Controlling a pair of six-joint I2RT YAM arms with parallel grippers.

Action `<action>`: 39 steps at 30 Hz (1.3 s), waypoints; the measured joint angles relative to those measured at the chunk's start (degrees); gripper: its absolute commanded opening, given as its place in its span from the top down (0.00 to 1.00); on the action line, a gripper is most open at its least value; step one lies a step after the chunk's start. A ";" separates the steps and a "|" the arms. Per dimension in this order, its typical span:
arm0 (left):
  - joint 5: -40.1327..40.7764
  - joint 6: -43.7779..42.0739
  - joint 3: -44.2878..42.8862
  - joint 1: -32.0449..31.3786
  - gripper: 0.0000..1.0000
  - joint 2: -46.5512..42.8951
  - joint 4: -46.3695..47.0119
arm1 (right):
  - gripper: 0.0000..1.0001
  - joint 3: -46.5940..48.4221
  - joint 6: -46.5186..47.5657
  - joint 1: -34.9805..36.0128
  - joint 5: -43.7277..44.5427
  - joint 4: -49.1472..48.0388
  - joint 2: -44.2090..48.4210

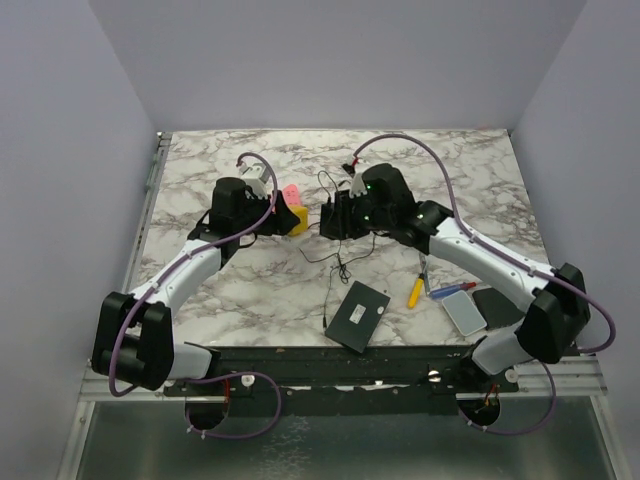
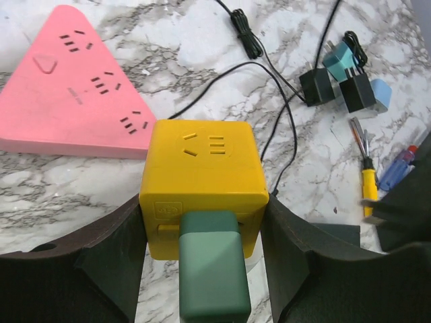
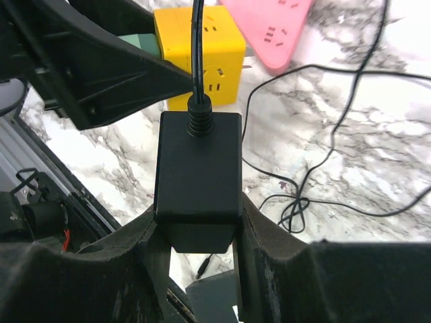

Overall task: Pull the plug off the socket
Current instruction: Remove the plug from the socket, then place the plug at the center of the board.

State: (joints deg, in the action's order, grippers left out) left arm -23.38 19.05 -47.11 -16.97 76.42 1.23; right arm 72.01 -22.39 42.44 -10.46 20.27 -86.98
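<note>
A yellow cube socket (image 2: pixel 202 168) sits between my left gripper's fingers (image 2: pixel 114 249), which press on both of its sides. A green plug (image 2: pixel 212 269) is seated in the cube's near face. In the top view the cube (image 1: pixel 298 220) lies at mid-table with my left gripper (image 1: pixel 280 222) around it. My right gripper (image 3: pixel 197 222) is shut on a black plug (image 3: pixel 199 168) with a black cable running up from it. It is held apart from the yellow cube (image 3: pixel 199 54), just to its right in the top view (image 1: pixel 335 218).
A pink triangular power strip (image 2: pixel 67 87) lies beside the cube. Small black and blue adapters (image 2: pixel 343 77) with thin cables lie beyond. A yellow screwdriver (image 1: pixel 415 291), pens (image 1: pixel 450 290), a black flat box (image 1: pixel 357 316) and a grey device (image 1: pixel 465 313) lie near the front right.
</note>
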 measured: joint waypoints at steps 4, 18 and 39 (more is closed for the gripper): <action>2.32 0.02 0.00 1.01 1.00 -0.76 -0.48 | 1.00 0.00 0.83 -0.02 4.04 1.11 4.52; 9.90 -1.62 0.00 2.36 1.00 -6.40 -1.01 | 1.00 2.49 5.25 -14.45 13.99 9.16 11.19; 9.92 -1.73 0.00 2.36 1.00 -6.40 -1.42 | 1.00 -14.25 2.43 -24.02 -10.82 -0.13 -0.35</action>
State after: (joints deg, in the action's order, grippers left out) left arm -13.45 17.32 -47.11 -14.61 70.02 -0.19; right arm 57.76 -19.97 18.41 -21.28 20.14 -87.33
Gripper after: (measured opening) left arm 0.615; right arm 0.380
